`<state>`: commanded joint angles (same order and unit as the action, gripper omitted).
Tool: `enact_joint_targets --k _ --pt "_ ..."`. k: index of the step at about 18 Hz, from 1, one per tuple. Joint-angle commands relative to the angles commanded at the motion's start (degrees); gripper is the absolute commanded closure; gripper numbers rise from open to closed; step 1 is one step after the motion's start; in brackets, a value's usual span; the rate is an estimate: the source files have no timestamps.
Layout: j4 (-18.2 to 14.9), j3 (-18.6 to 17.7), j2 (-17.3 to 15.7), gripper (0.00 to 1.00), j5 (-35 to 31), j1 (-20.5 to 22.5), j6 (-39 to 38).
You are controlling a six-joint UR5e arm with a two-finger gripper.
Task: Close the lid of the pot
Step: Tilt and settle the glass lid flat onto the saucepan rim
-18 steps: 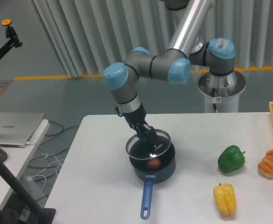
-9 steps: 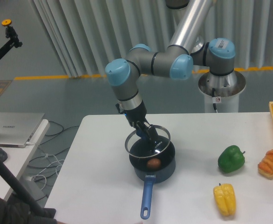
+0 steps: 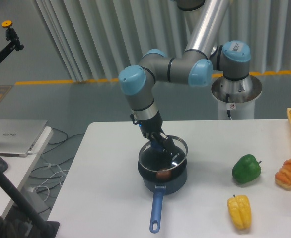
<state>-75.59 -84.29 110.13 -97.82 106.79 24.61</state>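
Shifted rightward and lower than half a second back: the lid, now tilted just over the pot, near edge about at the rim, far edge raised. Clamped on the lid's knob, the end effector; inside the pot, a small reddish-brown round thing, with the blue handle pointing toward the near edge of the white table. Farther right on the table, well apart: green pepper, yellow pepper, orange-brown bread roll.

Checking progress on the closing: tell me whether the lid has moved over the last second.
Yes. The lid has shifted right and slightly down, now sitting more squarely over the pot, which has stayed put.
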Motion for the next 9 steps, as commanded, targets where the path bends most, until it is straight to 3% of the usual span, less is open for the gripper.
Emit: enact_joint_targets --k 9 --pt "0.09 1.23 1.93 0.64 0.09 -0.09 -0.09"
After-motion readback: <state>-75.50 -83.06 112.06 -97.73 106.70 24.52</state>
